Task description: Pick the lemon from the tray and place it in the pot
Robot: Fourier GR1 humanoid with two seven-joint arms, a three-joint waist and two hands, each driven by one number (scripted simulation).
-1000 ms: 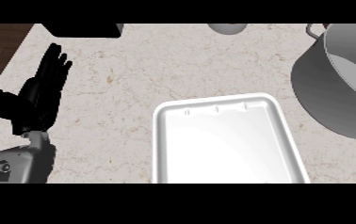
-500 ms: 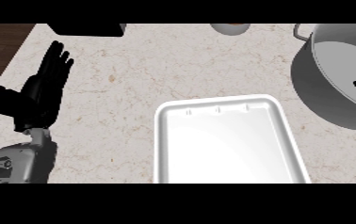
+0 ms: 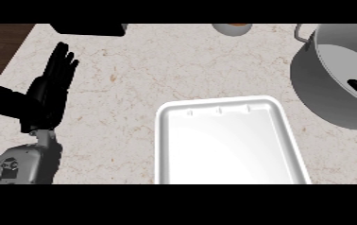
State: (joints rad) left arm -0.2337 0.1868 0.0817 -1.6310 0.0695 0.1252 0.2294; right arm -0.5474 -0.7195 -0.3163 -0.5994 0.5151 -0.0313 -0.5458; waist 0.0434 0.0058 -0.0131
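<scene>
A kitchen: speckled stone counter (image 3: 160, 63), big grey pot (image 3: 314, 89), white tray (image 3: 165, 143)

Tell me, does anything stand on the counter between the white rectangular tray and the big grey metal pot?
Nothing visible does: only bare speckled stone counter lies between the white rectangular tray and the grey metal pot. No lemon shows on the tray. The open left hand rests far off at the left.

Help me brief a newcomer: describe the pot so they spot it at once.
Start at the white tray low on the counter. Up and right of it, cut by the view's right edge, stands the pot. It alone is grey, round and deep.
</scene>
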